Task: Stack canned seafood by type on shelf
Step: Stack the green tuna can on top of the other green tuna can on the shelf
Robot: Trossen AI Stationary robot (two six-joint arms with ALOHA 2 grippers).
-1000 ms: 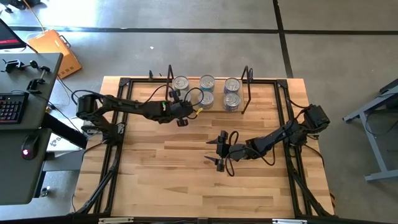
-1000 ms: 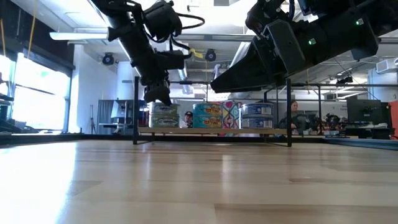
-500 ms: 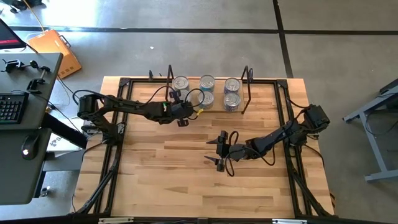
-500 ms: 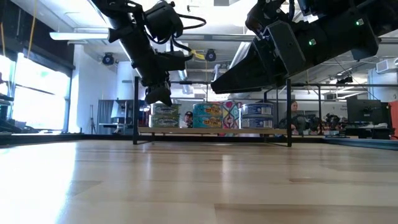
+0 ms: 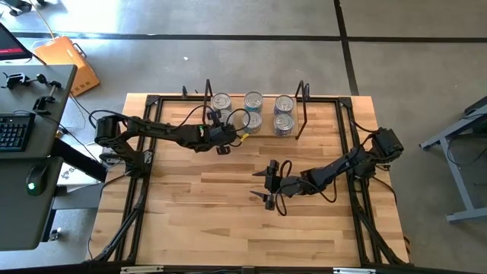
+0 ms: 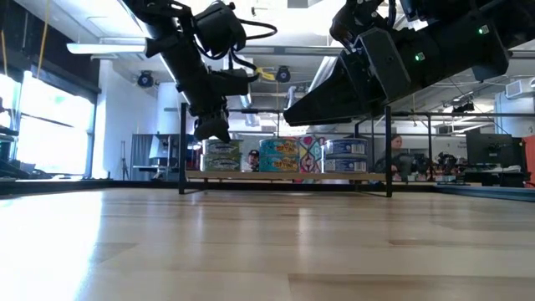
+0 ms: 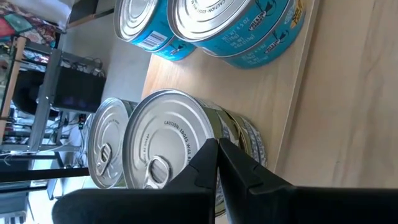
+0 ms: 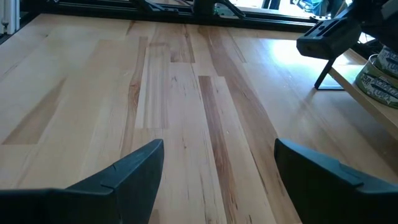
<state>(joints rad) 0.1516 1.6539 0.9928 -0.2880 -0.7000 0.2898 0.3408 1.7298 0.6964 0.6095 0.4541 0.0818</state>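
Observation:
Several tins stand in short stacks on the shelf [image 6: 284, 176] at the table's far middle, between its black wire uprights [image 5: 302, 110]. The silver-lidded stacks [image 7: 161, 143] are at its left end. The blue-labelled stacks [image 7: 242, 25] are in the middle, and more silver-lidded tins [image 5: 284, 113] are at the right. My left gripper [image 5: 222, 149] is shut and empty. It hangs just before the shelf's left end and above the board [image 6: 213, 130], its tips before the nearest silver lid [image 7: 214, 146]. My right gripper [image 5: 267, 185] is open and empty, above the table's middle [image 8: 217, 168].
Black frame rails [image 5: 141, 183] run along the table's left and right sides. Bare wooden tabletop [image 5: 213, 221] lies near and to the left of my right gripper. A desk with a keyboard [image 5: 15, 129] stands off the table's left. A person [image 6: 393, 155] shows far behind the shelf.

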